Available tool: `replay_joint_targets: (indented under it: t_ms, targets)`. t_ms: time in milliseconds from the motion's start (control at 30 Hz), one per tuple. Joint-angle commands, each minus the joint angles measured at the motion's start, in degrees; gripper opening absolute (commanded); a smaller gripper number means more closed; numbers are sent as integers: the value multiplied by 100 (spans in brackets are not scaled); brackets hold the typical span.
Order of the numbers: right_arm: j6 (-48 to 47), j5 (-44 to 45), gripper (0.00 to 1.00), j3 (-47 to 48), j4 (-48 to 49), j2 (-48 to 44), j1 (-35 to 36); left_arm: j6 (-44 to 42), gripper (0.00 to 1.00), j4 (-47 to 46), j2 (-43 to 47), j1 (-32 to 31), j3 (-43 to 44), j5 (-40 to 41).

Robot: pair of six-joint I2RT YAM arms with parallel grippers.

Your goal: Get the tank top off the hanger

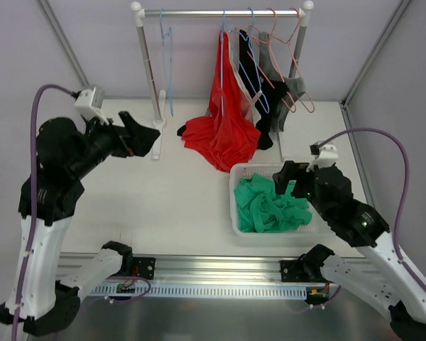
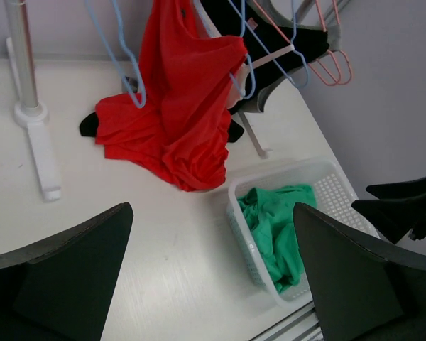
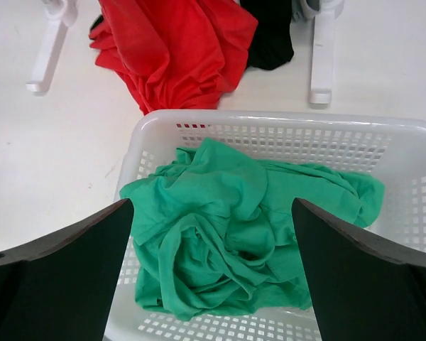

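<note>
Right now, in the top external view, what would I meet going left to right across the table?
left gripper → red garment → white basket holding the green garment

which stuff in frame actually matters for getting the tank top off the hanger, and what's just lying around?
Job: green top, lying in the white basket; red top, still on a blue hanger; right gripper, open above the basket.

Just there: black top; grey top; empty blue hanger; rack; left gripper, open, holding nothing.
</note>
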State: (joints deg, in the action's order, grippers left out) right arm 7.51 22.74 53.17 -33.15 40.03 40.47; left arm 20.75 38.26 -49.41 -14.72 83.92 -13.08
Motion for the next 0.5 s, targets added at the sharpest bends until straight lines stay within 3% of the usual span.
replay_joint_targets:
  t_ms: [0, 100, 300, 467]
  targets:
    - [-258, -22, 100, 115, -579, -608, -22, -27, 99, -143, -770, -504, 896, 67]
    - [-267, -435, 100, 62, -570, -900, -21, -352, 99, -143, -1701, -1102, 1880, 734]
    - [-232, -859, 99, -157, -552, -1471, -22, -616, 99, -152, -3635, -1515, 3647, 1273]
    - [-101, -1122, 99, -333, -605, -1822, -22, -862, 99, -179, -5121, -1727, 4981, 2168]
